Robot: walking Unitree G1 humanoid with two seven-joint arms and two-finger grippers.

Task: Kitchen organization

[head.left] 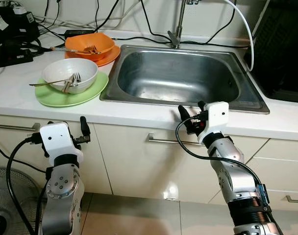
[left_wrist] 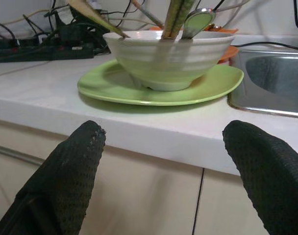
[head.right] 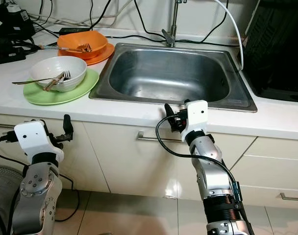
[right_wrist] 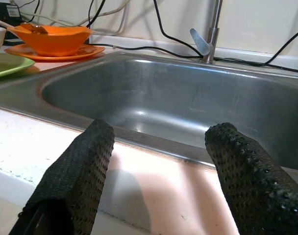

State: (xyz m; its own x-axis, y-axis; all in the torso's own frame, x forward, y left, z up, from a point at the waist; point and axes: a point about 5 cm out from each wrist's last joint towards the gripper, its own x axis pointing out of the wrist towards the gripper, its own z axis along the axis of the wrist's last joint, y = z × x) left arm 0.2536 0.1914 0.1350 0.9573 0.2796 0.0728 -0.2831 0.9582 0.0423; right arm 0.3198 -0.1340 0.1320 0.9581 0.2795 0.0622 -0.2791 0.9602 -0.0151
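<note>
A white bowl (head.left: 70, 73) holding a fork and other utensils sits on a green plate (head.left: 92, 92) on the white counter, left of the steel sink (head.left: 181, 76). Behind it an orange bowl (head.left: 90, 45) with a fork rests on an orange plate (head.left: 110, 56). My left gripper (left_wrist: 166, 129) is open and empty. It hangs just in front of the counter's front edge and faces the green plate (left_wrist: 208, 85) and white bowl (left_wrist: 173, 54). My right gripper (head.left: 192, 111) is also open and empty. It is at the counter's front edge and faces the sink basin (right_wrist: 178, 103).
The faucet (head.left: 177, 29) stands behind the sink. Power strips and cables (head.left: 12, 34) crowd the back left of the counter. A dark object (head.left: 281, 49) stands to the right of the sink. Cabinet drawers with handles (head.left: 161, 141) are below, and a fan (head.left: 4, 205) is on the floor at left.
</note>
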